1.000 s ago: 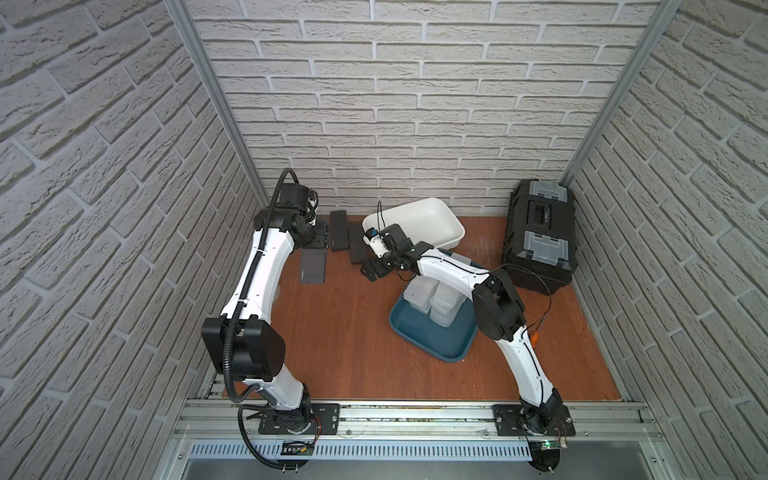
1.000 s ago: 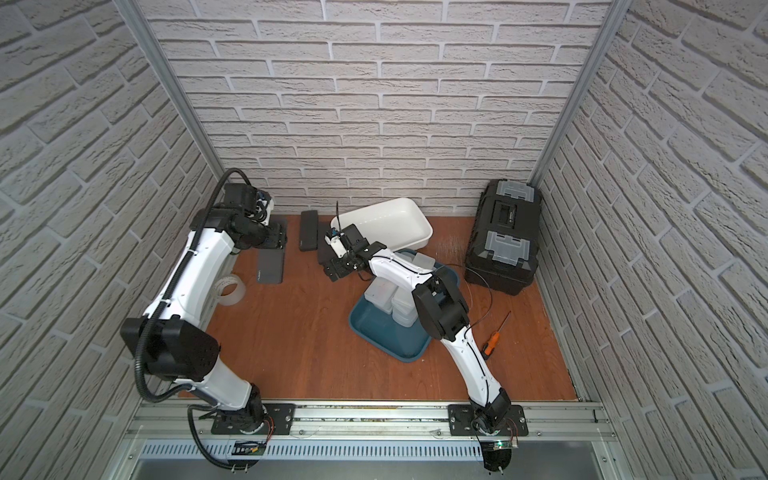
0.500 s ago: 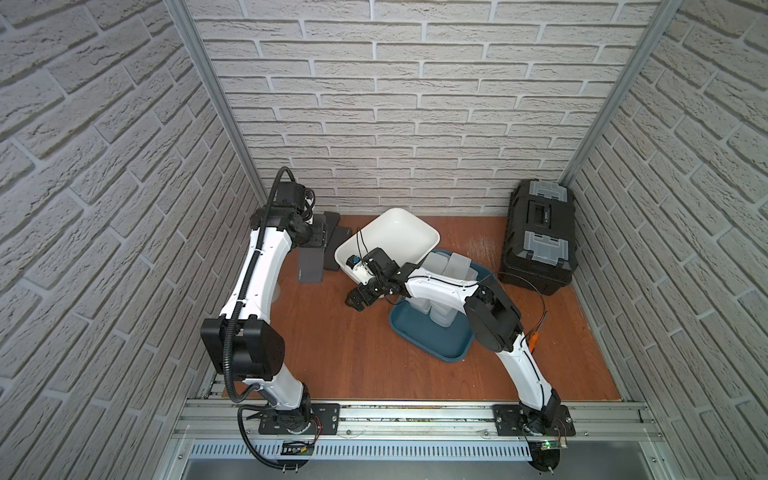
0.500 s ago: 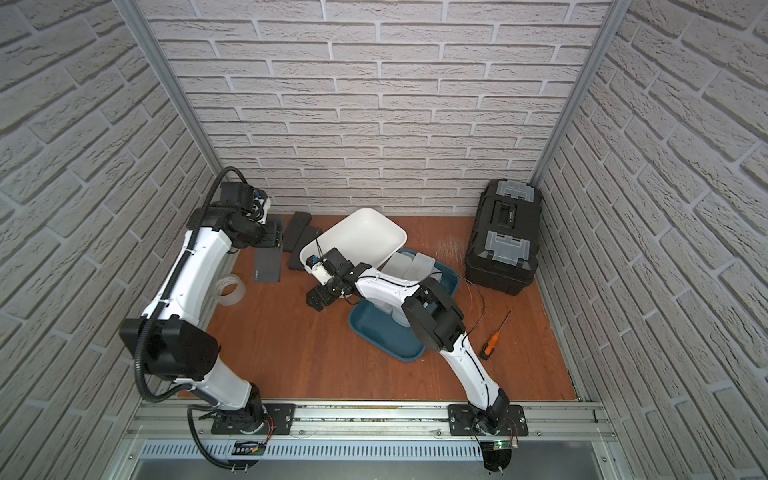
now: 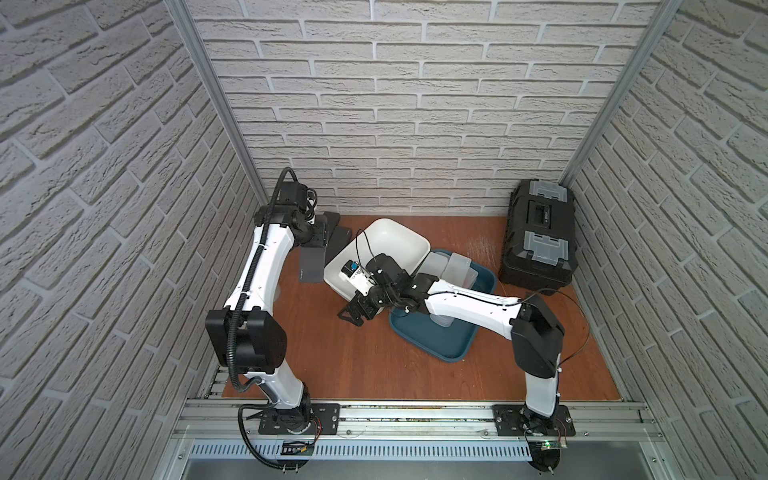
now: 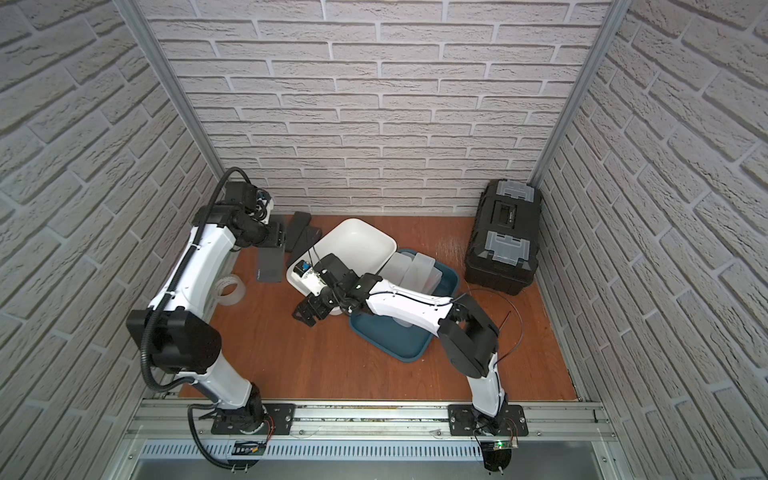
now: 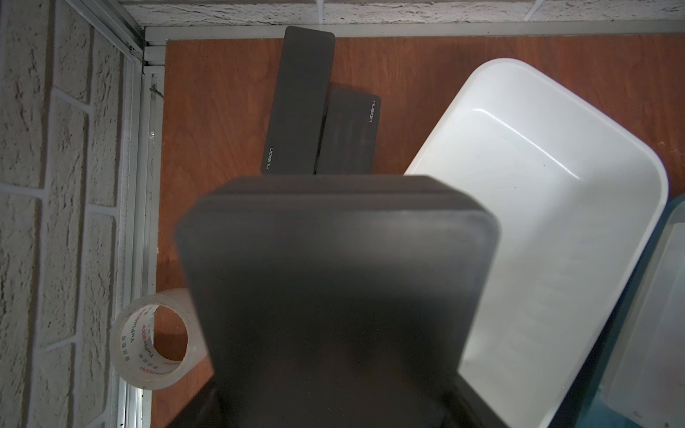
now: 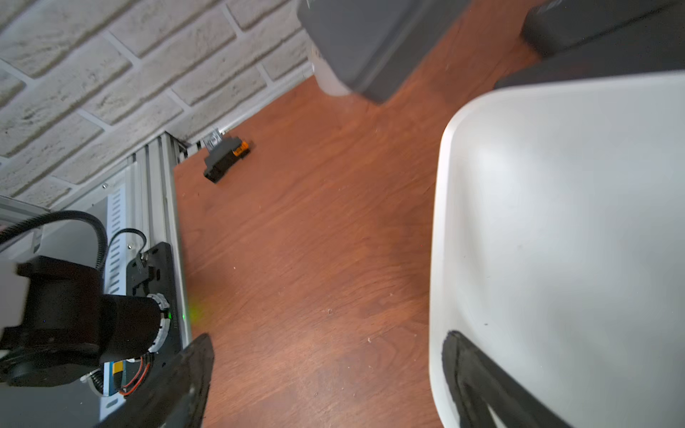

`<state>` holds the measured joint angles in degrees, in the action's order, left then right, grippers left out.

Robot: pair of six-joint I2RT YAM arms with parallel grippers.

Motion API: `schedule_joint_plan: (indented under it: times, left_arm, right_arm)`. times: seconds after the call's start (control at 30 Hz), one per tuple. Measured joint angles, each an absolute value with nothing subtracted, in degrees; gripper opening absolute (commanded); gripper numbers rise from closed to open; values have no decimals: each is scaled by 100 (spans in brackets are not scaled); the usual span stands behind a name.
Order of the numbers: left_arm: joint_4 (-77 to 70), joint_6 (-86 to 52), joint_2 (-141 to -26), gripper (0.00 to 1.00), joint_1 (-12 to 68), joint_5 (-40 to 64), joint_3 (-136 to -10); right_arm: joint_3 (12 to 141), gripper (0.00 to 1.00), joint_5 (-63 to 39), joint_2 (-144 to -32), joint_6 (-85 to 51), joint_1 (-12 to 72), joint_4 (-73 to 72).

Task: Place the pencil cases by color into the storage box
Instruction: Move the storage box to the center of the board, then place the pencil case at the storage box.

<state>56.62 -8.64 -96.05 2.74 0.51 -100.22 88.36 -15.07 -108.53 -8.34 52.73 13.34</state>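
In both top views we see the left gripper (image 5: 315, 245) pinching a black pencil case (image 5: 311, 268) left of the white tub (image 5: 395, 239). Frosted cases (image 5: 455, 264) sit in the blue tray (image 5: 444, 347). The left wrist view shows two more black cases (image 7: 302, 100) lying by the far wall. In the right wrist view the right gripper (image 8: 326, 378) is spread, straddling the tub's rim.

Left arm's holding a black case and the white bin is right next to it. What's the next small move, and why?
Probably swing the left tool sideways until the black case it grips hangs over the white bin. The bin is empty and sits right beside the case. The frosted cases are in the blue tray. The right tool stands open astride the bin's rim.
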Motion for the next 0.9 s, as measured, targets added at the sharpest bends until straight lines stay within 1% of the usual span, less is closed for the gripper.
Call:
schedule_joint_plan:
  times: [0.27, 0.43, 0.63, 0.9]
  left_arm:
    - [5675, -867, -9804, 72, 370, 154, -10086]
    - [5666, -838, -10202, 72, 674, 196, -10475]
    - [5695, -554, -10927, 72, 1162, 336, -11126]
    - [5717, -19, -11793, 73, 1546, 416, -11404]
  right_arm:
    - [8053, 97, 47, -9441, -847, 5170, 873]
    - [7800, 96, 666, -8624, -797, 5006, 996]
    - [7387, 96, 941, -7926, -414, 4928, 1052]
    - [6770, 96, 985, -7269, -200, 4934, 1162]
